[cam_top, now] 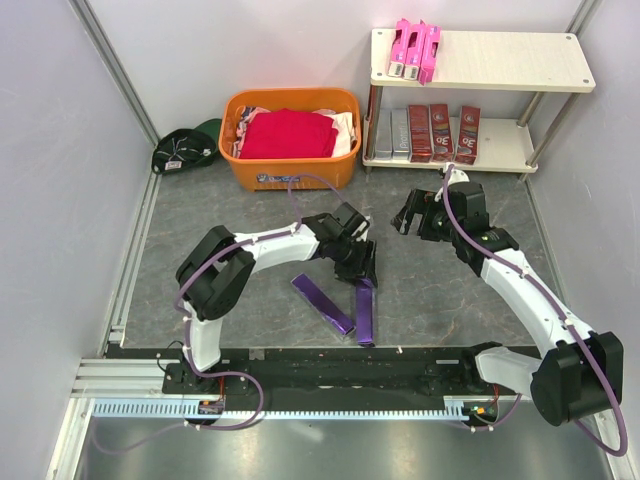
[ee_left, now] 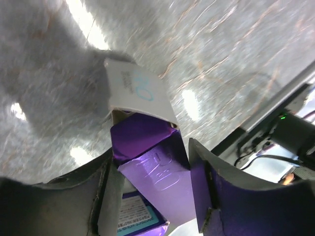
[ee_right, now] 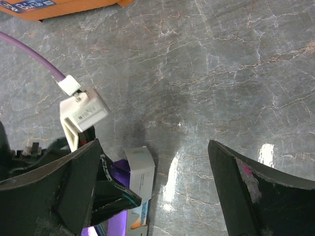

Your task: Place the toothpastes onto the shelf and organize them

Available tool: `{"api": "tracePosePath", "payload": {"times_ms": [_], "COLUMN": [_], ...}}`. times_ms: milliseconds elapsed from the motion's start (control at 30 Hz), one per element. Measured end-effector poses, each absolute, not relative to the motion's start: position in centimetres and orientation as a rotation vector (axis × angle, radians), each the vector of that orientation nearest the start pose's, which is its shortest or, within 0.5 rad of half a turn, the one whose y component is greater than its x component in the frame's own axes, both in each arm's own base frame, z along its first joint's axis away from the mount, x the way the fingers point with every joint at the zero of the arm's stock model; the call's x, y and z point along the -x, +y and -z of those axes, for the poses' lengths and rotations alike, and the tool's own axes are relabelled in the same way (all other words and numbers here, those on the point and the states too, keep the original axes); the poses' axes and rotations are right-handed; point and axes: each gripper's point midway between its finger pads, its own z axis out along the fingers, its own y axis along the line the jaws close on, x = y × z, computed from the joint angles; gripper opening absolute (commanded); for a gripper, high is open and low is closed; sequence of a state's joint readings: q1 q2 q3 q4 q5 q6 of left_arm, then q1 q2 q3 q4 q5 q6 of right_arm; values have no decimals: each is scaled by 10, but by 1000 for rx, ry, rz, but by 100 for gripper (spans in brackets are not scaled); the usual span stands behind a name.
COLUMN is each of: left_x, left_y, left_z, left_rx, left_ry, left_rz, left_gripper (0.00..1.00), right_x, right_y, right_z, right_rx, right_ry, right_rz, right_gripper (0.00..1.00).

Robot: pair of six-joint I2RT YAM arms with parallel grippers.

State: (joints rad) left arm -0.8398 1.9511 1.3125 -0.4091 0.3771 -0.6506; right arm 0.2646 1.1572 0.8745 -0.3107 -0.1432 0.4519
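Grey marble-look floor (cam_top: 420, 290), pale lilac walls (cam_top: 60, 150), perhaps aluminium corner posts (cam_top: 113, 70), overhead glare.

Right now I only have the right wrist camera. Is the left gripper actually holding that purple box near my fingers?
Observer: Yes. The left wrist view shows the left gripper closed on one end of a purple toothpaste.
Operator: Any other boxes on the table?
Observer: One more purple box lies flat just left of it in the top view.
Operator: What's on the shelf?
Observer: Three pink boxes on the top board, with grey boxes and dark red boxes on the lower one.
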Motion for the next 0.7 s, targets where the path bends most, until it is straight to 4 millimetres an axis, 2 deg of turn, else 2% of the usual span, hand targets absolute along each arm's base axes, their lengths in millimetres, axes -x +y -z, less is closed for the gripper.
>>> {"api": "tracePosePath", "payload": {"times_ms": [133,367,500,700], "left_x": [-236,-276,-299,-323], "left_y": [-382,-351,-330,-307], "left_z": [-56,-87,-111,-154], "left_rx": [-356,-102,23,120], "left_ry": [2780,2599,2457,2251], "left_rz": [1025,1277,1379,1492], "left_gripper": [41,40,40,40], "right_x": [-324,-320,-319,-315], "right_y": [135,141,148,166], "right_z": [-176,-174,-177,-184], "right_rx": [-119,-122,-122,-126], "right_ry": [2211,2220,2213,2187], "right_rz": [-578,-624,-684,-832], "right_gripper": [98,98,98,98]}}
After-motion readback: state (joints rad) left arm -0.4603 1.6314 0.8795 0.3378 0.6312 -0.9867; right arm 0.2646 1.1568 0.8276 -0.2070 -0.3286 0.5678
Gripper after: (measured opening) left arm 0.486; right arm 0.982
